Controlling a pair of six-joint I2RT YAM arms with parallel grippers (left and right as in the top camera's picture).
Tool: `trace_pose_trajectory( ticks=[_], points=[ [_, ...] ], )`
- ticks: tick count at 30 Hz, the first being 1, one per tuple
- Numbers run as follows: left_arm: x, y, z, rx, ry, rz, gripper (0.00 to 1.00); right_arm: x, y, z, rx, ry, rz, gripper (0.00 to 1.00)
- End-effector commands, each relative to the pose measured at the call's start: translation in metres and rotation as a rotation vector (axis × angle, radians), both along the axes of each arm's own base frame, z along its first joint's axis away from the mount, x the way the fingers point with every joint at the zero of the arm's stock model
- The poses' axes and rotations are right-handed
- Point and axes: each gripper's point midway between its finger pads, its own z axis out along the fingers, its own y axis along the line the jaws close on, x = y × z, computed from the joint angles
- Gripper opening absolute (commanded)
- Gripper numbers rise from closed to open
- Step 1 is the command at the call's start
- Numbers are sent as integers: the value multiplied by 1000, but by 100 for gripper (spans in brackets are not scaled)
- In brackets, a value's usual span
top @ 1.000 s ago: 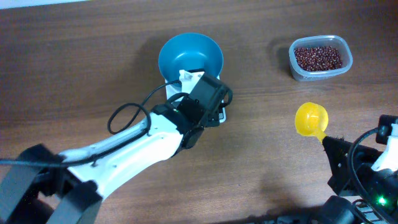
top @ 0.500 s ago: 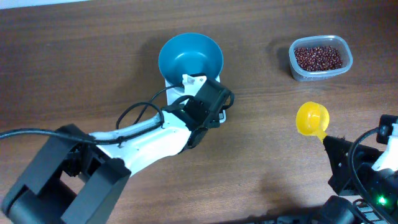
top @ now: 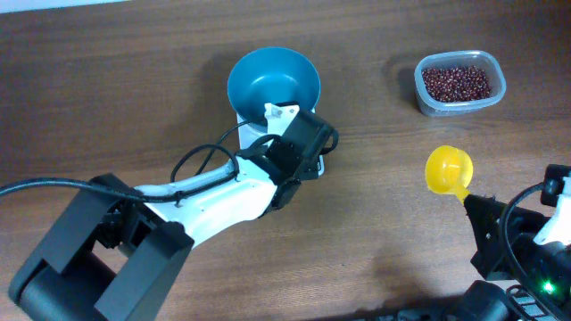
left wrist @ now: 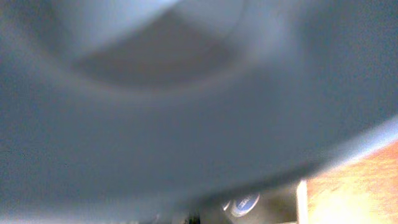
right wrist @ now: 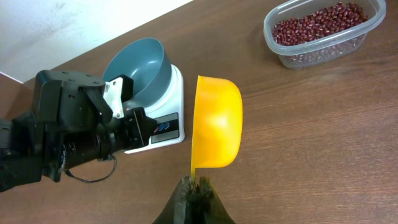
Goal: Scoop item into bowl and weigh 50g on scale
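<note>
The teal-blue bowl [top: 273,80] stands empty on the white scale [top: 251,127]. My left gripper [top: 302,152] is low over the scale's front edge by its buttons, its fingers looking shut and empty. The left wrist view is filled by the blurred bowl [left wrist: 186,99], with a blue button [left wrist: 244,204] below. The red-brown beans [top: 456,81] lie in a clear tub at the far right. My right gripper [right wrist: 198,186] is shut on the handle of an empty yellow scoop [right wrist: 216,121], held above the table right of the scale [right wrist: 176,93].
The clear tub [right wrist: 367,25] of beans stands at the far right of the brown wooden table [top: 116,98]. A black cable [top: 192,160] loops off the left arm. The left arm crosses the table's near left.
The left gripper has edged slightly further over the scale's front, and more of the left arm's base has come into view at the lower left. The right arm and scoop have not moved.
</note>
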Motion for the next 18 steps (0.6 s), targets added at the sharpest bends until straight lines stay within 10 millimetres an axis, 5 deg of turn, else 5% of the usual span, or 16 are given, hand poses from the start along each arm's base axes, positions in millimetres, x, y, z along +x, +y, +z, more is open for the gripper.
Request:
trace_pose_trajectory(
  ticks=[1,4,7,12,14,16,18],
  points=[
    [-19,14,-29,79,105,-25,0,0,-4,7,7,-22,-22,4],
    [-25,19,-26,97,125,-26,0,0,-4,7,8,-22,-22,4],
    [-28,9,-2,25,120,-53,0,0,-4,7,8,-22,-22,4],
    [-55,36,101,-54,37,-58,0,0,-5,6,4,-19,-22,4],
    [-55,68,160,-68,-129,16,0,1,-10,6,-16,-27,-50,4],
    [-45,134,225,36,-416,252,4,4,-19,1,-55,-24,-95,4],
    [-45,183,257,133,-560,440,0,5,-20,-8,-77,-8,-104,4]
  ],
)
